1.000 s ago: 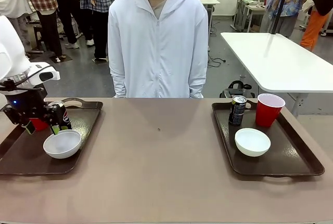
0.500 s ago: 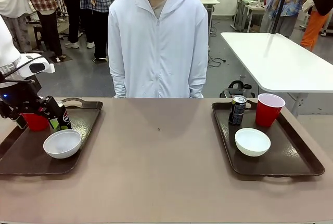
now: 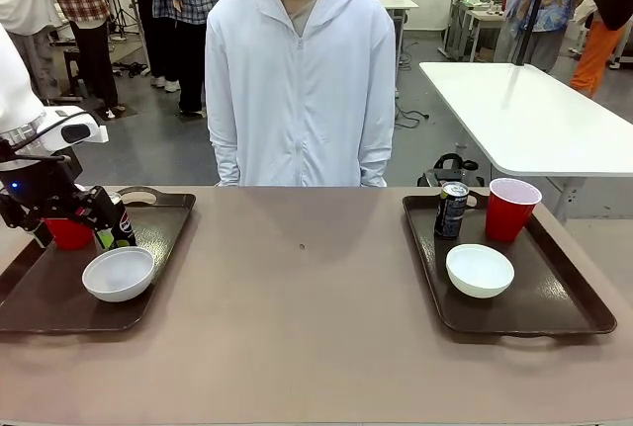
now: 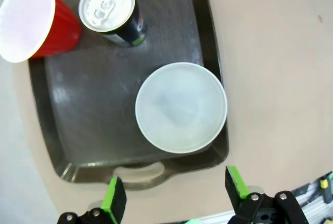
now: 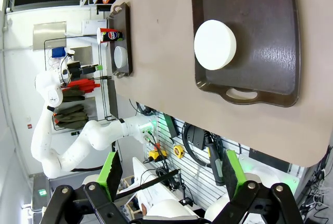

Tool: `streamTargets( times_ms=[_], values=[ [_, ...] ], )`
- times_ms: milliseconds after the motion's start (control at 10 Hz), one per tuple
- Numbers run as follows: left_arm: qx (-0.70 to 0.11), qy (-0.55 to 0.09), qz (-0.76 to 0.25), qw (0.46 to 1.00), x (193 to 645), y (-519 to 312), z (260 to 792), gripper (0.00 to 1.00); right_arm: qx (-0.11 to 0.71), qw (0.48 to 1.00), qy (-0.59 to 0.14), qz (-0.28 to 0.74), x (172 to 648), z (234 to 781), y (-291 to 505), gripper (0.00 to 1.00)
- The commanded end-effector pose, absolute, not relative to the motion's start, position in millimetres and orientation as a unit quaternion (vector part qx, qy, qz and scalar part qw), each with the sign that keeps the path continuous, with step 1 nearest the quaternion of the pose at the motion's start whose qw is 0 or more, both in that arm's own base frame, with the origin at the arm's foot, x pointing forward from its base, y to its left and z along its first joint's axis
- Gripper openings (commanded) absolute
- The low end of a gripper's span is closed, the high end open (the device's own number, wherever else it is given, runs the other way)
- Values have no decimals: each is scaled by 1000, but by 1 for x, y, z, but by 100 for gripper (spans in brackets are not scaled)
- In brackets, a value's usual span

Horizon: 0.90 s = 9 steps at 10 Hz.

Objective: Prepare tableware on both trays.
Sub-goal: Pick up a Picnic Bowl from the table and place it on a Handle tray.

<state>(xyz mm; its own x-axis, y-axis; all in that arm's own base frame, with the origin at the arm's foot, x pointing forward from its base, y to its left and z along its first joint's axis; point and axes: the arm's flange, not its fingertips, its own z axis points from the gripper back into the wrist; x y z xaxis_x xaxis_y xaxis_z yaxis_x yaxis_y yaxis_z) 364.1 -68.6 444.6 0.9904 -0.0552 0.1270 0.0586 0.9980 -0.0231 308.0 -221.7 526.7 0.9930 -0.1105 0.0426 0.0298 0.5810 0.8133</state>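
While both arms' fingers [image 4: 176,202] [image 5: 170,176] spread empty, cans [image 3: 453,210] [image 4: 113,12] stand upright, tops skyward.

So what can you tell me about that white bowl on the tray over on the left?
The white bowl is shallow, round, smooth like plastic, and empty. It sits upright on the near part of the dark brown tray, apart from the red cup and black can behind it. Nothing grips it; the left gripper hangs open above.
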Motion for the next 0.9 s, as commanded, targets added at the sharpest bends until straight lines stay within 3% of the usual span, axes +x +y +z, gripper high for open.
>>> streamTargets(
  times_ms=[0, 400, 800],
  values=[
    [-9, -66, -25, 997, 366, -69, 443, 100, 462, 885, -48, -32, 307, 525, -221, 100],
    [-13, -63, -29, 997, 364, -69, 445, 100, 462, 885, -48, -32, 307, 525, -221, 100],
    [-279, -70, -32, 957, 376, 27, 482, 100, 462, 885, -48, -32, 307, 525, -221, 100]
  ],
)
